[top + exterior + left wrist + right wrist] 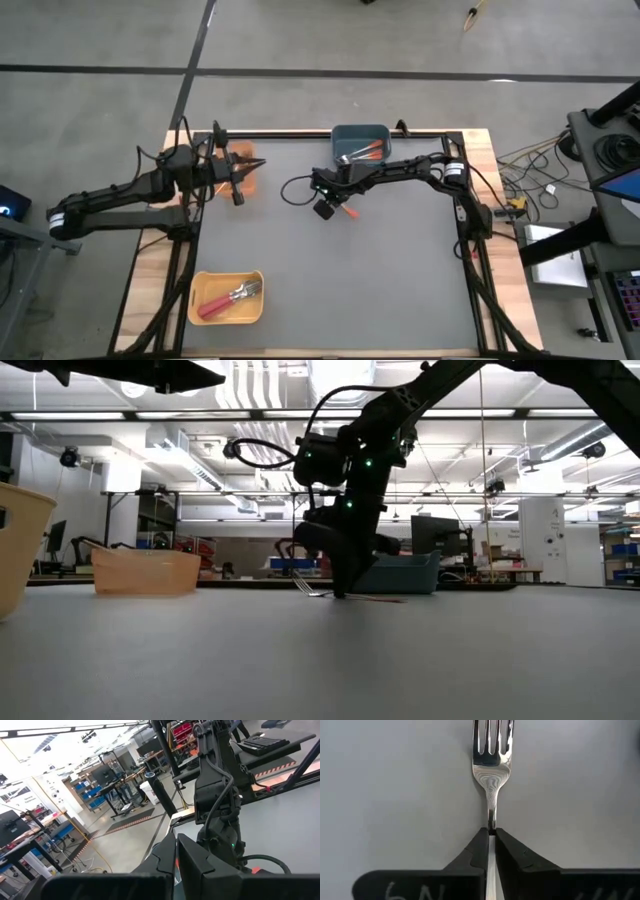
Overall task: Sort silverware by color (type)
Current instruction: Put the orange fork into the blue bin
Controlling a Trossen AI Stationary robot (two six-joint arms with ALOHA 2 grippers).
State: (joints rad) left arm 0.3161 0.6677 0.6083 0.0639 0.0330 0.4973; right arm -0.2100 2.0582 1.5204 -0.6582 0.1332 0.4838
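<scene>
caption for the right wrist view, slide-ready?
Right gripper shut on the neck of a silver fork lying on the grey table.

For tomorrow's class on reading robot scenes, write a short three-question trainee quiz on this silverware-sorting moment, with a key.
1. True or false: the right hand is shut on the neck of a fork.
2. Which bin holds red-handled forks: A yellow, B blue-grey, C orange?
3. Fill in: the left hand hovers over the ___ bin.

Key: 1 true; 2 A; 3 orange.
</scene>
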